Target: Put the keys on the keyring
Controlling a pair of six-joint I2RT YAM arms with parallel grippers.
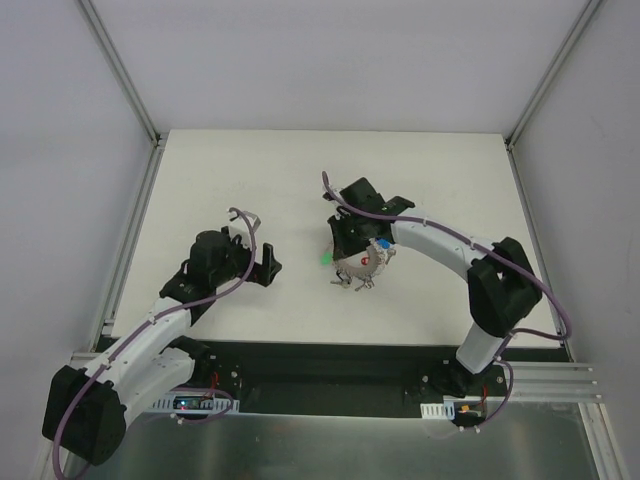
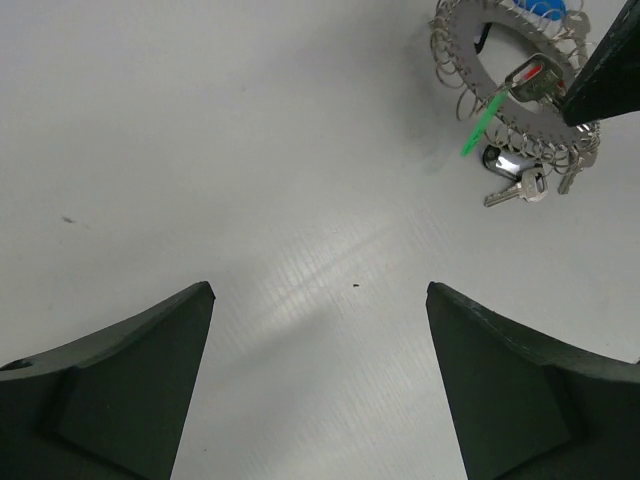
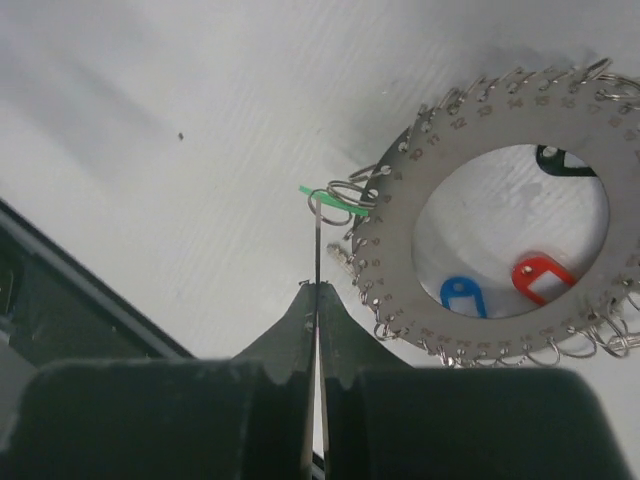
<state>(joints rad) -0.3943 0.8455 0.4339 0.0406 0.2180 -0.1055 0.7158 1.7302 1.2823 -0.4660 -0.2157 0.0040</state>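
The keyring [image 3: 480,125] lies flat on the white bench [image 3: 200,120], the blue-tagged key [image 3: 470,305] showing inside its hole. The right claw [image 3: 318,292] is pinched shut on the green-tagged key [image 3: 338,205] beside the rim; the left claw [image 2: 318,290] stands wide open, empty.

Keyring [image 1: 362,262] on worktop [image 1: 250,190], right of centre, beneath right hand [image 1: 352,245]. One key [image 3: 316,240] pinched in that hand, reaching the ring's left rim. Further keys [image 2: 515,185] at its near rim. Left hand [image 1: 265,262] to the left, well apart.
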